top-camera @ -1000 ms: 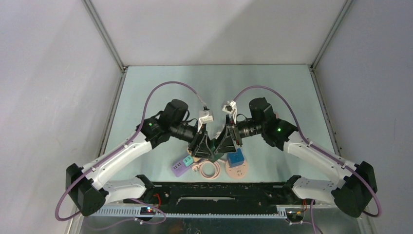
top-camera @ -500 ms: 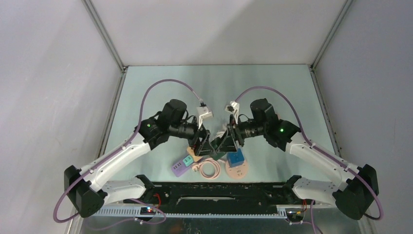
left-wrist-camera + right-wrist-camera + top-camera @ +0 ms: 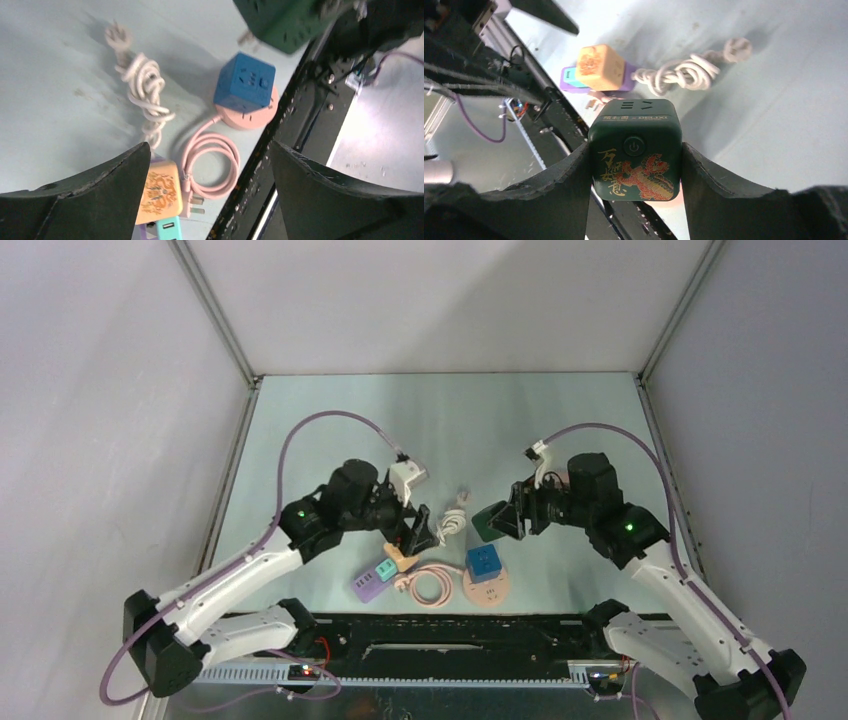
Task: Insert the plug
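A dark green socket cube with a gold and red dragon hangs above the table, and my right gripper is shut on its two sides. Seen from above, this cube is right of centre. My left gripper is open and empty above the table, also visible in the top view. A white plug on a bundled white cord lies flat between the two grippers. A pink plug on a coiled pink cord lies below my left gripper.
A blue socket cube sits on a round pink base near the front edge. An orange cube rests on a purple and teal block beside the pink coil. The black rail runs along the table's near edge.
The two grippers were together at the centre on the green cube. The left one has opened, let go and moved a little toward the far edge. The right one has carried the cube to the right.
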Controlling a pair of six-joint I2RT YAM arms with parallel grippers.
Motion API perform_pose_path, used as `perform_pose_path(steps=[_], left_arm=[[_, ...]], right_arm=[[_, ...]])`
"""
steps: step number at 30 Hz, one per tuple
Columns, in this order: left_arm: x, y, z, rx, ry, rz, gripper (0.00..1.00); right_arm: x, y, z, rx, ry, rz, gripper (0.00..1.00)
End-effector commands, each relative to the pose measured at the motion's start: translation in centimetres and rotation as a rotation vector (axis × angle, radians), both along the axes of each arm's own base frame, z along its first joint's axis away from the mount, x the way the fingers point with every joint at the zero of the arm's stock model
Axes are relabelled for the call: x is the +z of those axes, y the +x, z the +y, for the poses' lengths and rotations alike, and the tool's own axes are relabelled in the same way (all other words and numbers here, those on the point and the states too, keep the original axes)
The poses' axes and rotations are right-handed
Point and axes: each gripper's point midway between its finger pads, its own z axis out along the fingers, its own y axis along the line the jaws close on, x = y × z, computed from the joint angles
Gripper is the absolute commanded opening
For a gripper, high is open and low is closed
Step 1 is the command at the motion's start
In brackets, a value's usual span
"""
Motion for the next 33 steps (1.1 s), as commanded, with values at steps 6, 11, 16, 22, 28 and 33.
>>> perform_pose_path(steps=[6, 11, 16, 22, 28, 33], left_arm=[[-6.6, -5.0, -3.7, -0.128, 0.139, 0.115, 0.78], [-8.5, -7.7, -5.8, -0.194, 0.157, 0.092, 0.7], [-9.6, -10.0, -7.8, -0.274, 0.132, 0.082, 0.65], [-11.9, -11.8, -10.4, -0.367, 0.119, 0.126, 0.52], [-15.5, -13.9, -12.2, -0.454, 0.188, 0.168, 0.38], [-17.1, -14.2, -13.2, -0.439, 0.22, 0.147, 0.38]], right_arm=[[-1.0, 1.2, -4.3, -0.185, -0.075, -0.018, 0.0], [-0.8, 1.6, -6.0, -0.256, -0.082, -0.028, 0.0], [-0.8, 1.7, -6.8, -0.28, -0.079, -0.029, 0.0], [-0.9, 1.9, -7.5, -0.315, -0.082, -0.035, 0.0], [-0.7, 2.0, -8.6, -0.356, -0.089, -0.039, 0.0], [-0.4, 2.0, -9.0, -0.378, -0.083, -0.046, 0.0]])
